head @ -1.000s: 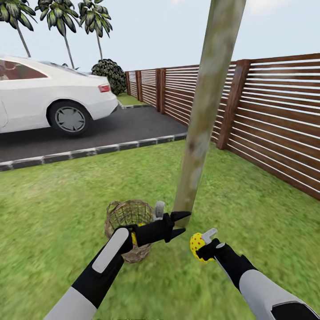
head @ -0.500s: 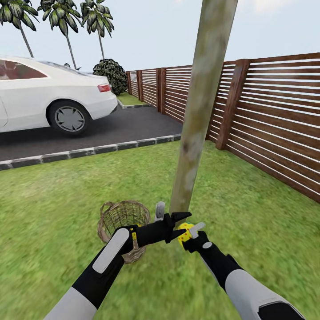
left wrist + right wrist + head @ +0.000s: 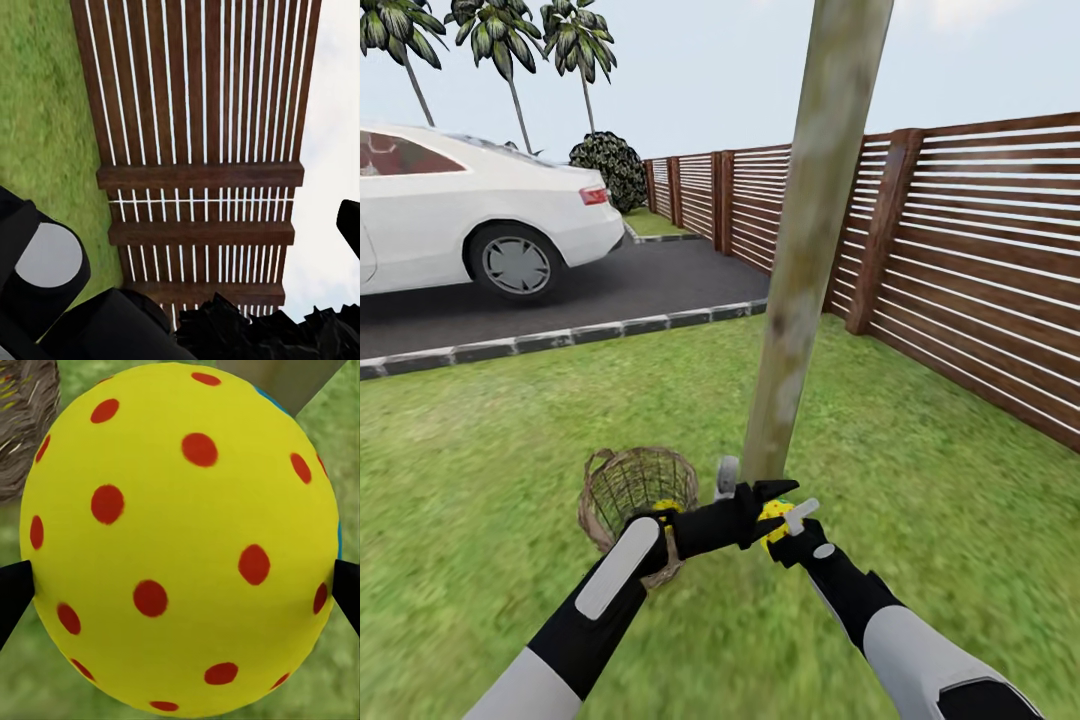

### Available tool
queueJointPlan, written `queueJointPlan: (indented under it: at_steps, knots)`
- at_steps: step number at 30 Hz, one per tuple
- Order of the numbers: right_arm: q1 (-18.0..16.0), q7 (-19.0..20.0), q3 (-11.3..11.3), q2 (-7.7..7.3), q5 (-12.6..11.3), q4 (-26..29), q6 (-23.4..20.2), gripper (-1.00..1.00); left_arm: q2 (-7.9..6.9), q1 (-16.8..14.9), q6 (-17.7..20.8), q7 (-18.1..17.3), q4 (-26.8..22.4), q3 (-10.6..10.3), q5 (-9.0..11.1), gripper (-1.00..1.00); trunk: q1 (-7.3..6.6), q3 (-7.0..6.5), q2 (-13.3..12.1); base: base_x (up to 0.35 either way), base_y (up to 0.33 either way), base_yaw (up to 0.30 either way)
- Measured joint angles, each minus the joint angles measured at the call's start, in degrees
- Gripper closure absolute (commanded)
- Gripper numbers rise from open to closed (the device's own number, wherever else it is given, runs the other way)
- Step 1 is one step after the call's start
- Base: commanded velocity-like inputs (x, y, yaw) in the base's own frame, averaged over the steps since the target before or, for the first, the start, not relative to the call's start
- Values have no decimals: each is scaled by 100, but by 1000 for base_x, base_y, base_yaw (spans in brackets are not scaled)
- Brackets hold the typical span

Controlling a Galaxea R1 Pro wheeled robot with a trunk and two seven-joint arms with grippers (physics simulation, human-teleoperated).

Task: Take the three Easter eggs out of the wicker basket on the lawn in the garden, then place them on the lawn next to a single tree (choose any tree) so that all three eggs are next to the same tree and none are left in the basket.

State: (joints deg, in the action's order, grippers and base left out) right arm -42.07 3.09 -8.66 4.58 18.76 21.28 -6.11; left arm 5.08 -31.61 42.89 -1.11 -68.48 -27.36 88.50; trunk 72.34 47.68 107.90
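Since a second ago the right end effector point(image 3: 778, 522) has carried its egg point(image 3: 770, 512) left to the tree point(image 3: 800, 300) base, beside the wicker basket point(image 3: 635, 485); another egg point(image 3: 666, 507) lies inside. Left end effector point(image 3: 765, 505) is spread, facing the fence point(image 3: 199, 150). Right wrist: fingertips point(image 3: 15, 592) pinch the egg point(image 3: 180, 536).

No words, brand names, numbers or signs can be read anywhere in these pictures. The white car point(image 3: 470, 215) at about ten o'clock in the head view shows no plate or badge that can be read. The egg point(image 3: 180, 536) carries red dots and some blue, no writing. The fence point(image 3: 960, 260) at about three o'clock bears plain wooden slats with no lettering.
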Motion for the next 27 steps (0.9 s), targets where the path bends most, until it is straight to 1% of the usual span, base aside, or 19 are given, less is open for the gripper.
queueJointPlan:
  at_steps: [2, 8, 15, 27]
  knots:
    - [1, -23, 0, 0, -2, 1, 0, 100, 1, 0, -26, 0, 0, -64, 0, -100, 44, 36, 80, 0, 0, 0]
    - [-1, -36, 0, 0, -2, -1, 0, 100, 1, 0, -28, 0, 0, -78, 0, -100, 176, 144, 321, 0, 0, 0]
    - [0, -333, 13, 1, -1, -4, 4, 100, 2, 0, -27, 0, -1, -78, -1, -100, 330, 269, 602, 0, 0, 0]
    - [-2, -355, 6, 2, 8, 5, -1, 100, -3, 0, -25, 0, -9, -78, 8, -100, 593, 485, 1083, 0, 0, 0]
